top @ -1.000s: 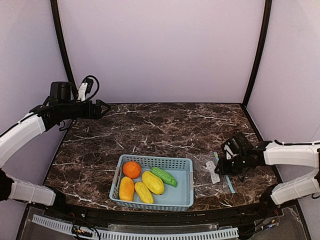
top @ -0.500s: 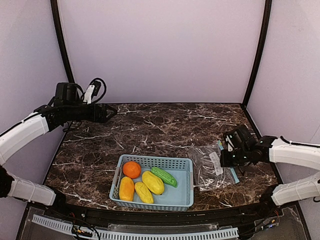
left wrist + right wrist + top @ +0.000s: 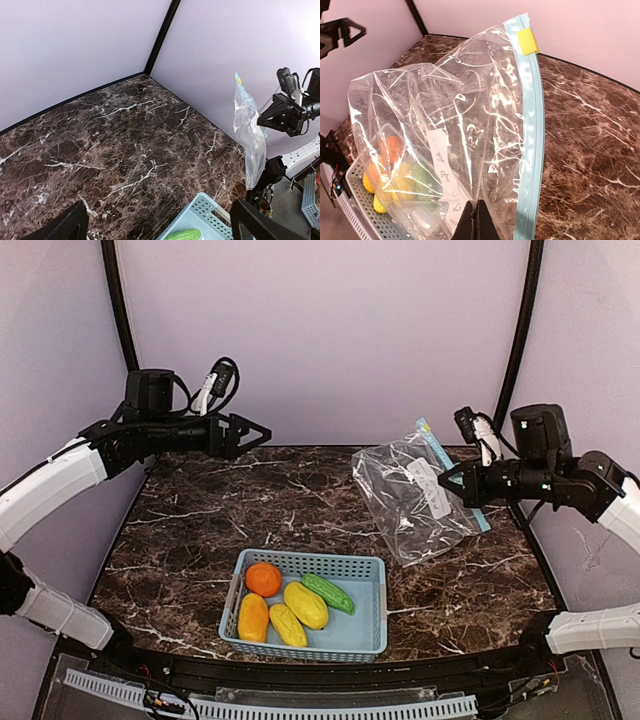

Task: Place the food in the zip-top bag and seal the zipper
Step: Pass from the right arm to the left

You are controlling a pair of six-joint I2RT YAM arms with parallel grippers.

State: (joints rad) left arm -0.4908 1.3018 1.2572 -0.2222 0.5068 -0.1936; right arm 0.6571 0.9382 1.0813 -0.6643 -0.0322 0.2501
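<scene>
The place is a robot laboratory test cell. Plain lilac walls (image 3: pixel 320 340) and black corner posts (image 3: pixel 515 340) enclose a marble-patterned tabletop (image 3: pixel 300 490). A left arm (image 3: pixel 45 495) and right arm (image 3: pixel 590 628) are mounted at its near edge, beside a slotted cable duct (image 3: pixel 270 707).

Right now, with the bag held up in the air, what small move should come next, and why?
Probably bring the open left fingers across to the zipper of the zip-top bag: only the right fingers hold it, hanging in the air, and all the food lies in the basket.
</scene>
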